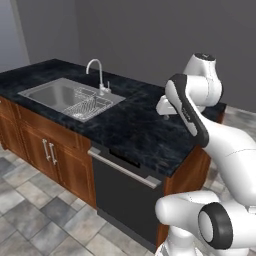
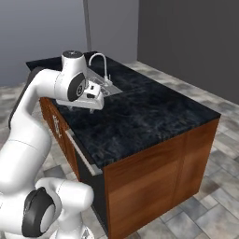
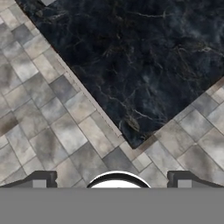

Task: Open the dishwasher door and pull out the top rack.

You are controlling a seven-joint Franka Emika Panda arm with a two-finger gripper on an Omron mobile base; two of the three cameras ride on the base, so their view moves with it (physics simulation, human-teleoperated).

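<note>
The hand view looks straight down on the black marble bench (image 3: 144, 61) with thin white veins, which covers the area from 11 o'clock to 3 o'clock. One corner of it points toward 6 o'clock. The floor of grey and beige stone tiles (image 3: 39, 122) lies from 7 to 10 o'clock and again at 4 o'clock. The claw (image 3: 112, 181) is at 6 o'clock, its two dark fingertips (image 3: 39, 180) standing wide apart with nothing between them.

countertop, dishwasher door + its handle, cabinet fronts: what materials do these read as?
Countertop: looks like polished black stone, marble-like, with pale veining.
Dishwasher door: flat dark grey-black panel, matte, probably painted metal or plastic; the render leaves that open.
Bar handle: silvery, brushed-metal look.
Cabinet doors: reddish-brown wood with visible grain, slight sheen, like varnish.
</note>
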